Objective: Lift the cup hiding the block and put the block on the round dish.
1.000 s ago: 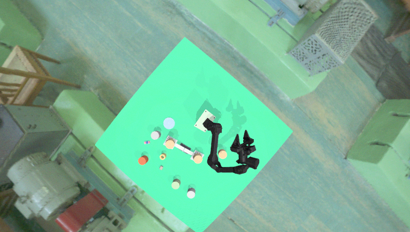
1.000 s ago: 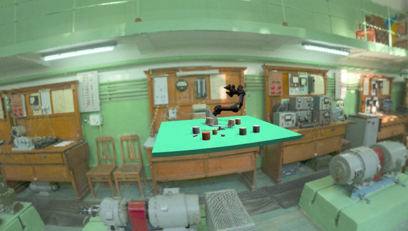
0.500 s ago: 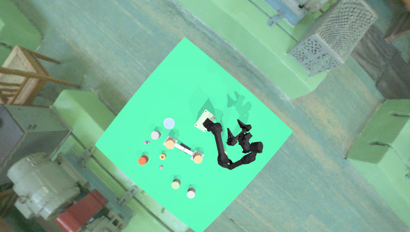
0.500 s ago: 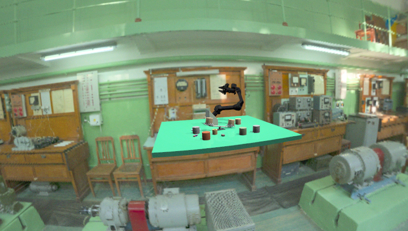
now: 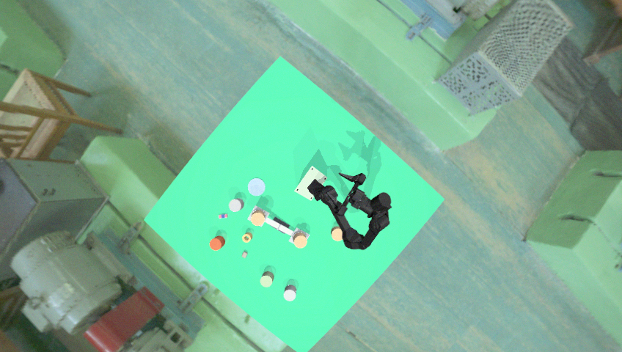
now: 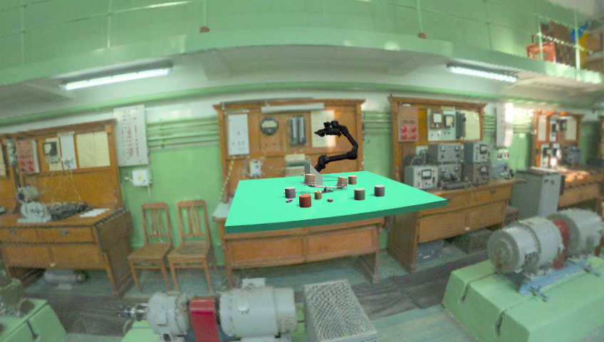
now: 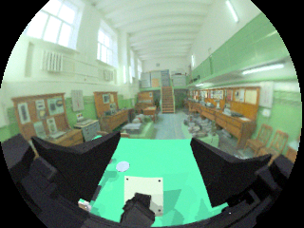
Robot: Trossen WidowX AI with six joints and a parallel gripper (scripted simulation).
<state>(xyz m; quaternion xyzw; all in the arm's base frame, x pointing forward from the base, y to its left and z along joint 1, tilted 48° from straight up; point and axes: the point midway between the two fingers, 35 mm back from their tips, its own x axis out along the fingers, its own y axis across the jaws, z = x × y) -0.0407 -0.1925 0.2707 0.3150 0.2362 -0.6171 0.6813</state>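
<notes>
"What do we see from above?"

"Our green square table (image 5: pixel 244 135) (image 6: pixel 271 211) (image 7: pixel 182 149), and our black jointed arm (image 5: pixel 342 224) (image 6: pixel 339 157), its gripper (image 5: pixel 331 188) (image 6: pixel 315 132) (image 7: pixel 156 139) open and holding nothing."

"And our white balance (image 5: pixel 285 227) (image 6: pixel 326 189)?"

"From its centre, the pale-blue round dish (image 5: pixel 256 187) (image 7: pixel 123 166) lies at eleven o'clock; two tan cylindrical cups (image 5: pixel 257 218) (image 6: pixel 310 179) stand on its ends, at ten and four."

"The block?"

"We can't tell which cup hides it."
</notes>
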